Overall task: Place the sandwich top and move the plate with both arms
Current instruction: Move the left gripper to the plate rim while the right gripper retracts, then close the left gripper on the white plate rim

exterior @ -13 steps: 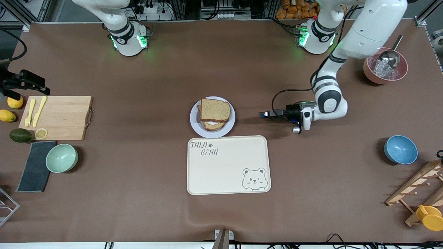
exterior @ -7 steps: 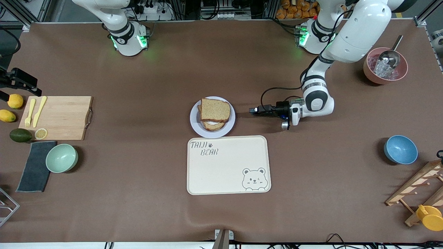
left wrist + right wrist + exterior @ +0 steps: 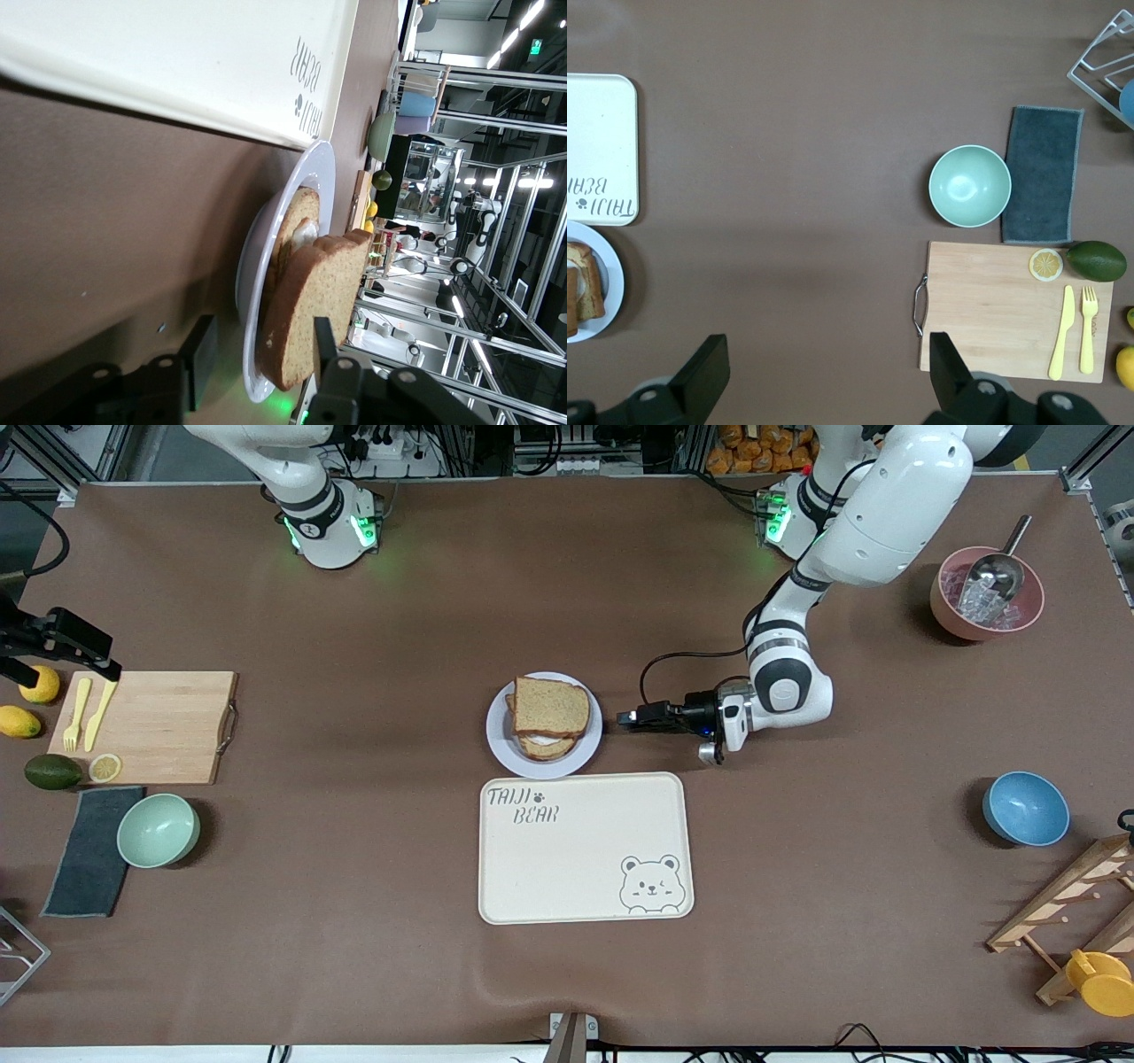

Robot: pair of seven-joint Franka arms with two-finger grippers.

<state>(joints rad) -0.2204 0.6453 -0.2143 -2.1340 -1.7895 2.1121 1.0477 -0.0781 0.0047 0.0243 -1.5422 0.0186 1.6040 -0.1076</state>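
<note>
Since a second ago the left gripper (image 3: 626,717) has slid low over the surface toward the plate (image 3: 500,746) and now sits just beside its rim, at the left arm's end; its jaws stand partly apart with nothing between them. The right gripper (image 3: 824,376) waits high over the cutting board (image 3: 168,726) end, jaws wide apart and empty.

One plate, one tray (image 3: 585,868) just nearer the front camera, two bread slices: the sandwich top (image 3: 551,707) lies on the lower slice. The left wrist view shows something white between the slices, the front view only a sliver. Three bowls appear in the front view; the right wrist view shows only the green bowl (image 3: 970,186).
</note>
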